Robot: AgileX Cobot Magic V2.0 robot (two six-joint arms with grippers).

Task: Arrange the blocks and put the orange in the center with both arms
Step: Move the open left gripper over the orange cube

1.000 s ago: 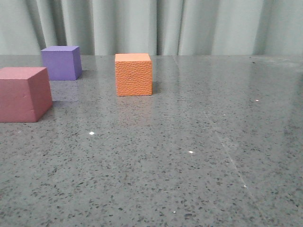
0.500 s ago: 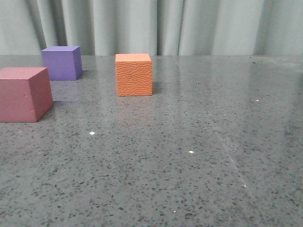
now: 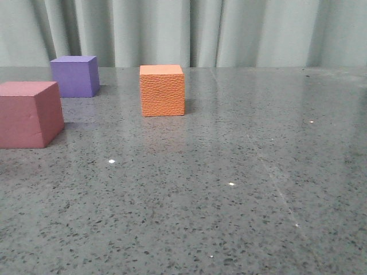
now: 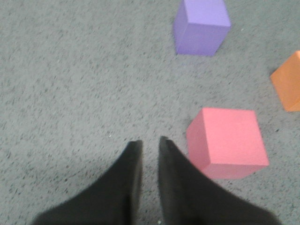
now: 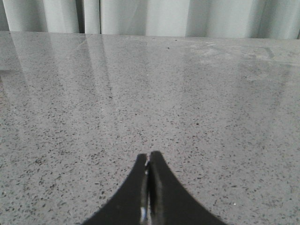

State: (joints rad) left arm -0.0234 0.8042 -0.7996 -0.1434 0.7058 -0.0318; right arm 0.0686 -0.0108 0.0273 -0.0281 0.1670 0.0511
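Note:
In the front view the orange cube (image 3: 162, 90) with its pebbled face stands on the table at mid-left. The purple cube (image 3: 73, 76) stands further back to its left. The pink-red cube (image 3: 28, 114) is nearest, at the left edge. No gripper shows in the front view. In the left wrist view my left gripper (image 4: 150, 141) hovers over bare table with a narrow gap between its jaws, empty, just beside the pink-red cube (image 4: 229, 140). The purple cube (image 4: 201, 26) and a corner of the orange cube (image 4: 289, 86) lie beyond. My right gripper (image 5: 149, 154) is shut and empty above bare table.
The speckled grey stone table (image 3: 241, 189) stretches wide to the right of the cubes. A pale green curtain (image 3: 229, 31) hangs behind the table's far edge.

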